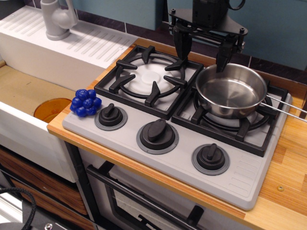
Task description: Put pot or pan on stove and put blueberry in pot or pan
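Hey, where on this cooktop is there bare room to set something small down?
The left burner grate is bare. So is the grey strip right of the right-hand knob. The stove's front-left corner is crowded by the blueberry against the left knob. The pan fills the right burner, gripper at its rim.

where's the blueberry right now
The blueberry sits at the front left corner of the stove, just left of the leftmost knob and beside the orange dish in the sink, far from the pan.
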`<action>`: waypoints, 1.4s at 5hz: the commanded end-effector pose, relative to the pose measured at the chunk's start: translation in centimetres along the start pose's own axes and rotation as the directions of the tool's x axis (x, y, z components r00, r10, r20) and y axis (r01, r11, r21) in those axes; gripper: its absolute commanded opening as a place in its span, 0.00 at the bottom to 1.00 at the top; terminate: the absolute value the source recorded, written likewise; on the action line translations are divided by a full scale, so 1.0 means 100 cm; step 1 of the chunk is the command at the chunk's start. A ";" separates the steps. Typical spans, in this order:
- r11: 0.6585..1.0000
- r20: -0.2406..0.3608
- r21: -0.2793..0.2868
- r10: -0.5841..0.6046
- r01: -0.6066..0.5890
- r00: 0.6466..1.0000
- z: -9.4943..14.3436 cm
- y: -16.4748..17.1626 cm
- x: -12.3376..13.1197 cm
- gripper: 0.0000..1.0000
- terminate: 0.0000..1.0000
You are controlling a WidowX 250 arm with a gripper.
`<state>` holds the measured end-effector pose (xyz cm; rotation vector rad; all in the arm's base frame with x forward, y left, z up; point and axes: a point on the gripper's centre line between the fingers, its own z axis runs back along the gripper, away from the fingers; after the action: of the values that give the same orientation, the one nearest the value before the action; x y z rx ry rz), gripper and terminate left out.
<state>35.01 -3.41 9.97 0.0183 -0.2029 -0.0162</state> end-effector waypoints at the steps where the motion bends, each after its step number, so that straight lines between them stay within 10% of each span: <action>1: 1.000 0.000 0.000 0.000 0.000 1.000 0.000 0.000 0.000 1.00 0.00; 7: 0.999 0.054 -0.047 0.007 -0.004 0.999 -0.049 -0.001 -0.002 1.00 0.00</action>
<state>35.43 -3.34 3.76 -0.0304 -0.2176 -0.0040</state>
